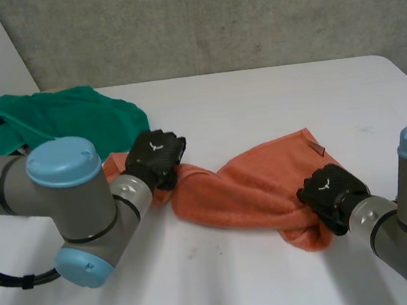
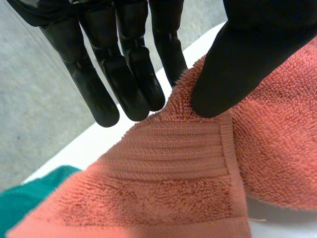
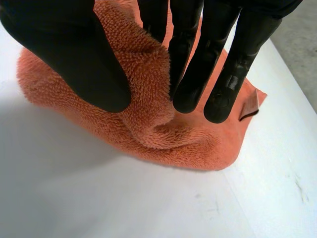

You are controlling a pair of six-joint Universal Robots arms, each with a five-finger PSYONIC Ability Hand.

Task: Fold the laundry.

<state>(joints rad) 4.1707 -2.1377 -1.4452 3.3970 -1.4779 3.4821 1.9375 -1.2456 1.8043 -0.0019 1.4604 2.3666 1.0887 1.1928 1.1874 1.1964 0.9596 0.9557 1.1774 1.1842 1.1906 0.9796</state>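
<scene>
Grey concrete wall [image 1: 210, 19] backs the white table [image 1: 256, 95], where a salmon-orange terry towel [image 1: 252, 191] lies bunched and stretched between the two arms. The left hand [image 1: 156, 156] grips the towel's left end. In its wrist view the thumb [image 2: 237, 59] presses the woven-band edge against nearly straight fingers [image 2: 124, 84] in a firm pinch. The right hand [image 1: 329, 190] grasps the near right end the same way, with a raised ridge of terry caught between thumb [image 3: 69, 54] and fingers [image 3: 198, 69]. Holding opposite ends like this probably serves to lift and spread the towel flat before any fold is made, since the middle is crumpled. A rumpled green cloth [image 1: 75, 119] waits at the back left, just beside the left hand, likely next in turn. Nothing contains the laundry — both pieces lie directly on the table top.
</scene>
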